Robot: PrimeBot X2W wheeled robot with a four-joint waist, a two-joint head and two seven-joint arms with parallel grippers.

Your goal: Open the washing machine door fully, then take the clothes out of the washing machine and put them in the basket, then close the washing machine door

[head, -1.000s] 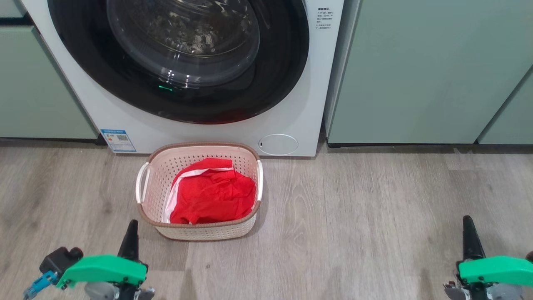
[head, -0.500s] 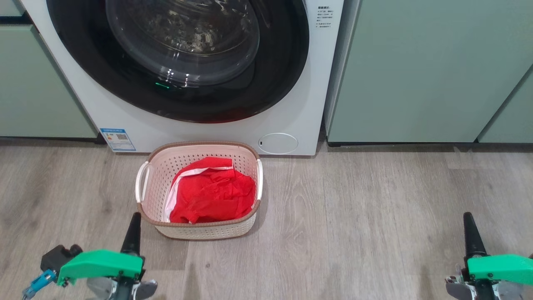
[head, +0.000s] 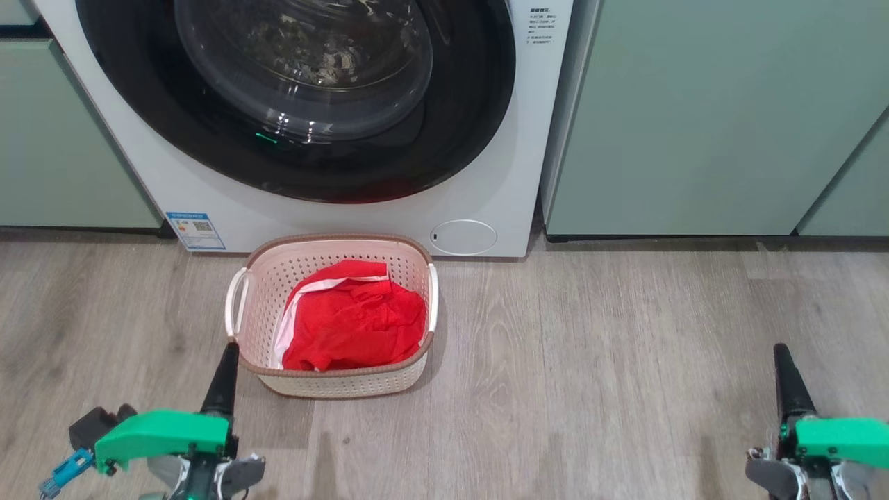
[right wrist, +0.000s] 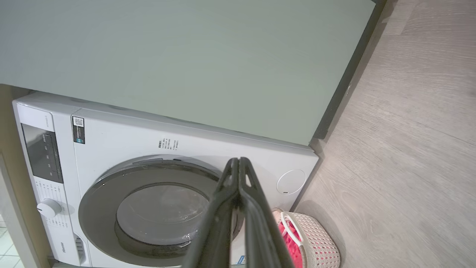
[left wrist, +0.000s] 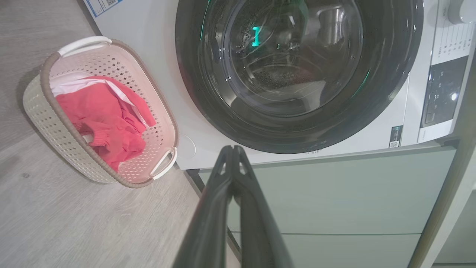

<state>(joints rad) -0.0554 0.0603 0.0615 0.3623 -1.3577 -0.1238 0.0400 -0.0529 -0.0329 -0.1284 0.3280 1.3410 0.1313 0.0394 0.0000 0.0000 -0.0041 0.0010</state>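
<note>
In the head view the basket (head: 244, 314) sat on the wooden floor (head: 625, 389) left of the centre of the frame, just in front of the washing machine (head: 503, 201). The clothes (head: 354, 326) lay inside it as a red heap with a white strip along the left edge. The washing machine door (head: 458, 139) filled the upper middle of the frame, its black ring flush against the white front.

The left tool (head: 228, 355) stood at the lower left, its two dark fingers pressed together and holding nothing. Its tip was just beside the basket's near left corner; whether it touched the rim could not be told. The right tool (head: 783, 355) stood at the lower right, fingers likewise together and empty, well apart from the basket.

In the left wrist view the basket and clothes lay at the upper left, up and left of the joined fingertips, with the door's glass bowl above them. Pale green cabinets (head: 694, 118) stood on both sides of the machine.
</note>
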